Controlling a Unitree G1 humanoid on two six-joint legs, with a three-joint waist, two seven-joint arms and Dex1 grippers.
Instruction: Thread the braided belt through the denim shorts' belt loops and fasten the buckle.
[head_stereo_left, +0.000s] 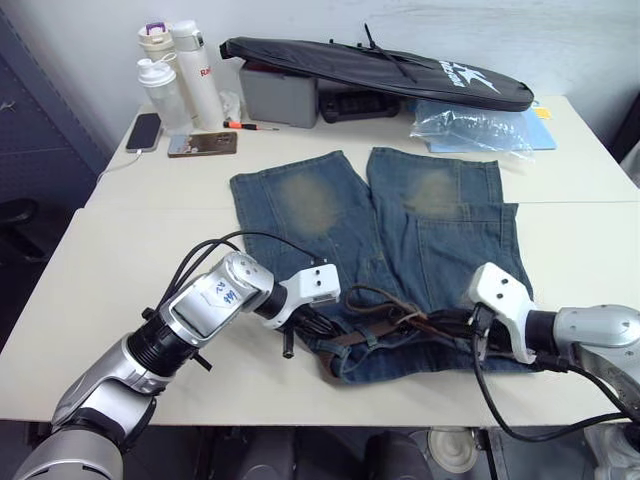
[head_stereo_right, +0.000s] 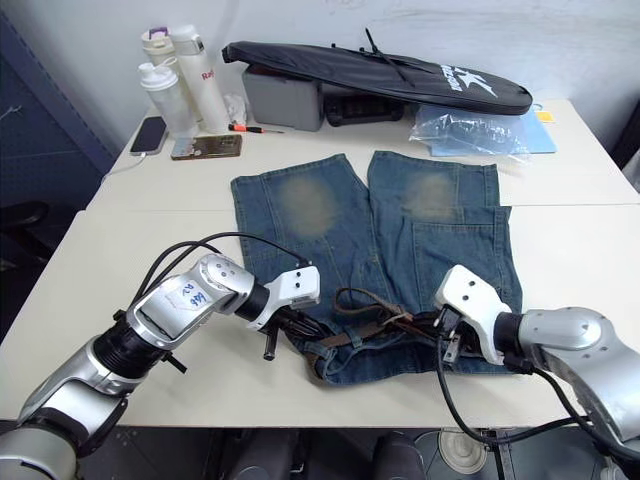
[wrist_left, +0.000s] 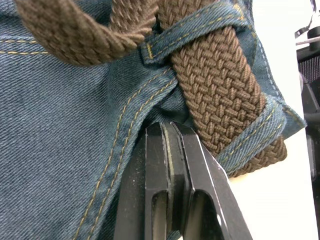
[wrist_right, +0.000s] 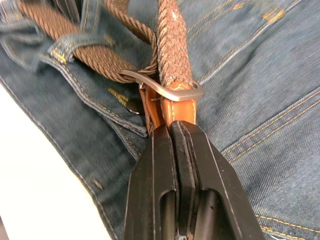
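Note:
The denim shorts (head_stereo_left: 440, 240) lie flat on the white table, legs pointing away and waistband toward me. Along that waistband runs the braided belt (head_stereo_left: 375, 325), passing under a belt loop (wrist_left: 195, 27). My left gripper (wrist_left: 170, 127) is shut, its tips pinching a fold of the shorts' denim just beside the belt, at the waistband's left end (head_stereo_left: 300, 328). My right gripper (wrist_right: 170, 125) is shut on the belt's tan leather end, directly behind the silver buckle (wrist_right: 165, 89), with the braided strap passing through the frame. In the head view it sits at the waistband's right part (head_stereo_left: 462, 325).
At the back of the table stand three bottles (head_stereo_left: 185, 75), a phone (head_stereo_left: 144, 131), a brown flat case (head_stereo_left: 203, 144), a grey box (head_stereo_left: 278, 95), a long black bag (head_stereo_left: 380, 65) and a clear plastic bag (head_stereo_left: 470, 128). The table's front edge (head_stereo_left: 300, 415) runs just below the waistband.

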